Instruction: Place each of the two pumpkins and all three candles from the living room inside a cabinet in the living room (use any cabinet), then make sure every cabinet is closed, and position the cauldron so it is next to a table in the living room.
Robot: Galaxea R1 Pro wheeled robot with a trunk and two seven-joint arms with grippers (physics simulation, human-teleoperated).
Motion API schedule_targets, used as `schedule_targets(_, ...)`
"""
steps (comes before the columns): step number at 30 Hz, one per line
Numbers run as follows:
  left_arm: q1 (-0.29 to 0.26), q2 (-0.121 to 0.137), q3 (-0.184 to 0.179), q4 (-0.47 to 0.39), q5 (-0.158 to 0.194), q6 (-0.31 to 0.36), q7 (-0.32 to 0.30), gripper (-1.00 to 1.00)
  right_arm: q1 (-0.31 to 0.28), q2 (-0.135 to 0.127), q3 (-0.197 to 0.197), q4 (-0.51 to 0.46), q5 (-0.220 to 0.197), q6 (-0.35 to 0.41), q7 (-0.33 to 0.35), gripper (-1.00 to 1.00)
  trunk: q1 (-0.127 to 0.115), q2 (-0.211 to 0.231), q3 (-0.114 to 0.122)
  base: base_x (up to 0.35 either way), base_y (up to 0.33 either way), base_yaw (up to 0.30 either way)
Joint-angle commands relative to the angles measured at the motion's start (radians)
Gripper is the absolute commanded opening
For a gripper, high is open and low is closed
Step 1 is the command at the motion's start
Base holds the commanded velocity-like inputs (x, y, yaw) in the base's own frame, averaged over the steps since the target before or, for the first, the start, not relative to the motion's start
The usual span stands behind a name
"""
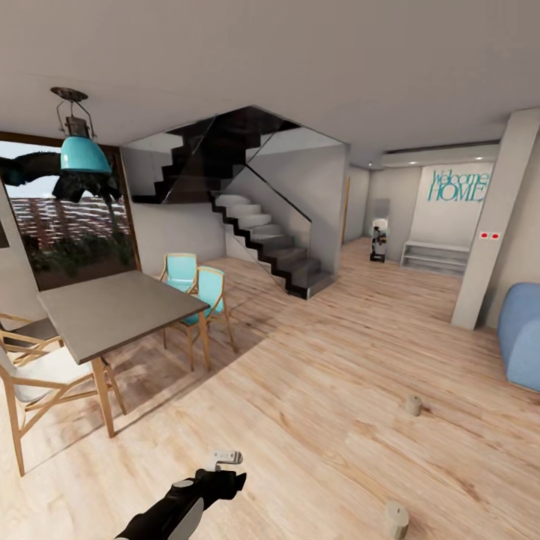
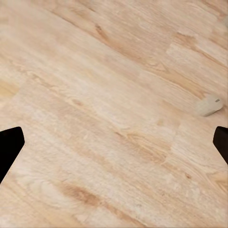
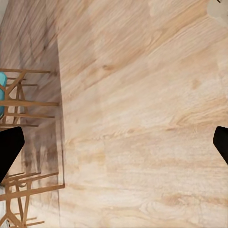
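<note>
Two squat pale candles stand on the wooden floor, one to the right and one at the near right. My left wrist view holds a candle on the planks beyond the left gripper, whose dark fingertips are spread wide with nothing between them. The right gripper is open too, over bare floor beside chair legs. A black arm with a pale tip reaches in low in the head view. The pumpkins, the cabinet and the cauldron are out of view.
A grey dining table with wooden legs stands at the left, ringed by teal chairs and a pale chair. Behind are a dark staircase, a pillar and a blue sofa at the right edge.
</note>
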Motion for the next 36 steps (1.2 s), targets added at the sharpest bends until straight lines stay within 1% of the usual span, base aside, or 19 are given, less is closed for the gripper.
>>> schedule_targets(1, 0.0, 0.001, -0.003, -0.001, 0.006, 0.003, 0.0, 1.0, 0.0, 0.0, -0.002, 0.0, -0.01, 0.01, 0.003, 1.0, 0.0, -0.001, -0.002, 0.054, 0.036, 0.0)
schedule_targets(8, 0.0, 0.001, -0.003, -0.001, 0.006, 0.003, 0.0, 1.0, 0.0, 0.0, -0.002, -0.001, -0.01, 0.01, 0.006, 1.0, 0.0, -0.001, -0.012, 0.016, 0.011, 0.0)
schedule_targets(13, 0.0, 0.001, -0.003, -0.001, 0.006, 0.003, 0.0, 1.0, 0.001, 0.001, 0.003, -0.001, -0.005, 0.002, 0.009, 1.0, 0.0, -0.001, -0.014, 0.001, 0.001, 0.0)
schedule_targets(17, 0.0, 0.001, -0.003, -0.001, 0.006, 0.003, 0.0, 1.0, 0.0, 0.002, 0.004, -0.001, 0.02, 0.002, 0.006, 1.0, 0.0, -0.001, -0.014, 0.0, 0.0, 0.0)
schedule_targets(21, 0.0, 0.001, -0.003, -0.001, 0.006, 0.003, 0.0, 1.0, 0.0, 0.002, -0.004, -0.001, 0.022, 0.006, 0.011, 1.0, 0.0, -0.001, -0.015, 0.0, 0.0, -0.005)
schedule_targets(30, 0.0, 0.001, -0.003, -0.001, 0.006, 0.003, 0.0, 1.0, 0.001, 0.0, -0.009, -0.003, 0.023, 0.01, 0.004, 1.0, 0.0, -0.001, -0.022, 0.0, 0.0, -0.172)
schedule_targets(36, 0.0, 0.001, -0.003, -0.001, 0.005, 0.003, 0.0, 1.0, 0.0, 0.001, -0.009, -0.002, 0.023, 0.011, 0.011, 1.0, 0.0, -0.001, -0.029, 0.0, 0.0, -0.201)
